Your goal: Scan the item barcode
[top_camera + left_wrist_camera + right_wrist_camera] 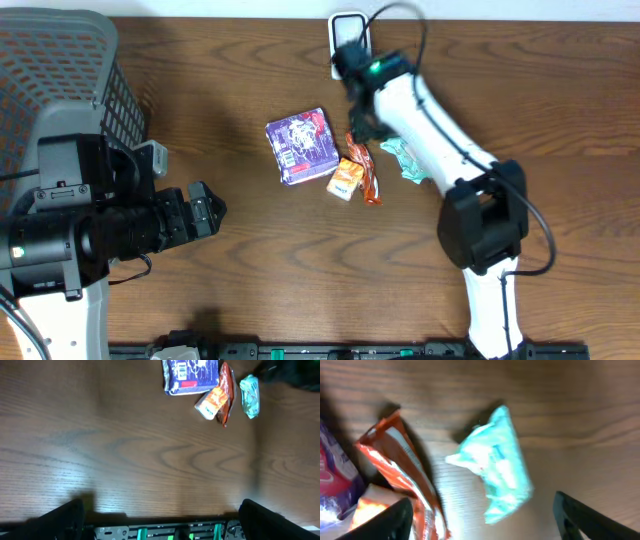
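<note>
Now your right gripper (483,497) hovers, jaws apart, over the teal packet (497,467), lying loose at three o'clock of the red wrapper (400,470); your left gripper (161,502) sits spread too. Likely between items: next, close squarely on one for scanning.

Teal packet (497,467) beside red wrapper (402,472) (blurred)

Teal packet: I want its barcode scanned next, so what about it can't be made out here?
- Overhead: the teal packet is partly covered by the right arm.
- Right wrist: blur smears its print; no barcode legible.
- Left wrist: it is too small to read, near the top edge.
</note>
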Tool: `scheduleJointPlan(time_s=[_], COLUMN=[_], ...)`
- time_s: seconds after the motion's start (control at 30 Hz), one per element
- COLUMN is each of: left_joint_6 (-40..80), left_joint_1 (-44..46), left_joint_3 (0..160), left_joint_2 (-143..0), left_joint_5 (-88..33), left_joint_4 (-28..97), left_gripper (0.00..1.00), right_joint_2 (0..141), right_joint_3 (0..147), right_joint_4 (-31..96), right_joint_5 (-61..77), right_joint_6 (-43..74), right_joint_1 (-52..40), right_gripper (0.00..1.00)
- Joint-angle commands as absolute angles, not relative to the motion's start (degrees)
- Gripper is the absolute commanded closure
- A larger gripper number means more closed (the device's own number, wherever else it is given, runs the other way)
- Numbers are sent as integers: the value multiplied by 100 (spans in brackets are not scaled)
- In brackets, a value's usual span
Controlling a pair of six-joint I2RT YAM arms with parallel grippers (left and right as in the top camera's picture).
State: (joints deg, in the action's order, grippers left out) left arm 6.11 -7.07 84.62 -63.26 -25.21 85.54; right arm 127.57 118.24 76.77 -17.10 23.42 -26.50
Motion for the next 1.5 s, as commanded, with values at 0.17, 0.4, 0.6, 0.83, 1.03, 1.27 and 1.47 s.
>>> scheduleJointPlan(time_s=[0.17,0.4,0.6,0.83,1.03,1.27,1.47], left_joint_6=[582,582,582,582,582,582,582], left_joint_1=[-727,-727,-727,-727,-727,-727,-727], left_joint_3=[8449,8449,8449,8449,8449,8449,8449], left_joint_2=[-6333,-6333,-6333,-6333,-6333,-6333,-6333], left_joint_5=[-2547,-2545,-2547,-2545,-2545,-2547,-2547], left_joint_4=[8567,8567,8567,8567,8567,8567,8567], left_gripper=[2,2,2,2,2,2,2], right_joint_2=[12720,12720,12720,12720,12720,12711,12709], right_joint_3=[12103,10973,10110,9684,9736,10746,11824], right_joint_4=[8337,7706,6847,6311,6110,6366,6071], right_joint_5=[228,565,884,1107,1107,1107,1107], right_joint_6=[-493,-672,-672,-412,250,427,491], right_joint_1=[-1365,-956,-996,-1125,-1203,-1319,-1420], right_gripper=[22,13,13,66,99,99,99])
